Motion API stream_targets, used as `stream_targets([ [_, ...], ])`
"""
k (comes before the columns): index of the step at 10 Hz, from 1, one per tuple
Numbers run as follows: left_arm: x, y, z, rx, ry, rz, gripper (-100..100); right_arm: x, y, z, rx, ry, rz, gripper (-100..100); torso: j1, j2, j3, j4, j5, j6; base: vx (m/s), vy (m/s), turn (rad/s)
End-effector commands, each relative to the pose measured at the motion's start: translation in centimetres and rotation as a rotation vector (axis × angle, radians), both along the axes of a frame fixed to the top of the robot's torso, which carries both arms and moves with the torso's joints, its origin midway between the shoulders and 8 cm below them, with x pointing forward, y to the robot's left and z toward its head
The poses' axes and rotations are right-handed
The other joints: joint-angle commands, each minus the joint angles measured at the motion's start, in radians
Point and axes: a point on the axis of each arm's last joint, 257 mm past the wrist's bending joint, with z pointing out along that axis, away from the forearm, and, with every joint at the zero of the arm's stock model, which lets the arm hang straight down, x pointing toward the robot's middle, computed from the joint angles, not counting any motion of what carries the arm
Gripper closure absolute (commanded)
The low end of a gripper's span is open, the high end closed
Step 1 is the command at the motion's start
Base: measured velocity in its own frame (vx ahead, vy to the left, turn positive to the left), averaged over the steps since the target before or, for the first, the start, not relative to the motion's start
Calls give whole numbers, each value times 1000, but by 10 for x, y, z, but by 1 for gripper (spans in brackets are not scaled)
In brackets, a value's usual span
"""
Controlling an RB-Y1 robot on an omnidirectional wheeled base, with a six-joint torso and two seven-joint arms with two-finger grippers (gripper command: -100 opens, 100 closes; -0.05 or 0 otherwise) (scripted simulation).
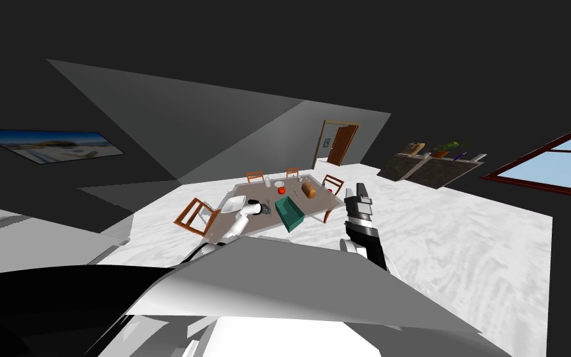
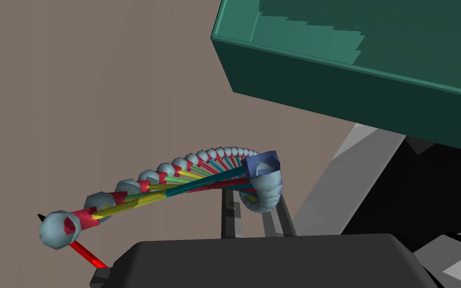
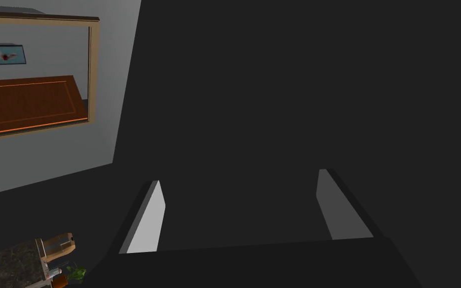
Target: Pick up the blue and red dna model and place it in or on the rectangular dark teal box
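Left arm is out over the table (image 1: 250,189), and the left gripper (image 2: 253,200) has its 2 fingers pinched close together on the dna model (image 2: 164,172). They grip it at its blue-capped end, where the pale beaded strand curls round. The rest of the helix sticks out sideways from the gripper, with red, yellow and teal rungs, and ends in a round bead with a red peg. I can't tell whether it is clear of the brown tabletop or resting on it.

The dark teal box (image 2: 349,85) is just beside the gripper. Its open top is tipped toward the left wrist camera, so the rim and 1 inner wall show. Model and box are apart, not touching. The table's pale edge runs right beside the fingers under the box's corner, with black beyond it.

From the head view, the box (image 1: 290,215) sits at the table's near edge, with the left gripper (image 1: 259,209) just to its side. 4 wooden chairs ring the table, 1 chair (image 1: 194,215) pulled out on the near left.

The right gripper (image 1: 360,188) hangs upright off the table's right side, over open white floor (image 1: 464,248) with plenty of room around it. In its wrist view, the right gripper (image 3: 240,177) has its 2 fingers standing wide apart, holding nothing.
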Motion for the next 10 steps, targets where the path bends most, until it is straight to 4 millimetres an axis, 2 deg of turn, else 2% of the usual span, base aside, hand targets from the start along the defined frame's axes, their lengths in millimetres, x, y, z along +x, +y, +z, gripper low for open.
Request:
stream_targets([
  [1,0,0,0,0,0,0,0,0,0,0,0,0,0,0,0,0,0,0,0,0,0,0,0],
  [2,-9,-1,-1,-12,8,-13,100,0,0,0,0,0,0,0,0,-1,-1,0,0,0,-125,52,165],
  [5,-16,-10,6,-39,12,-39,100,0,0,0,0,0,0,0,3,10,5,0,1,-2,-145,18,110],
  [10,-33,-33,20,-90,25,-106,100,0,0,0,0,0,0,0,-2,3,1,0,0,0,-47,-25,75],
])
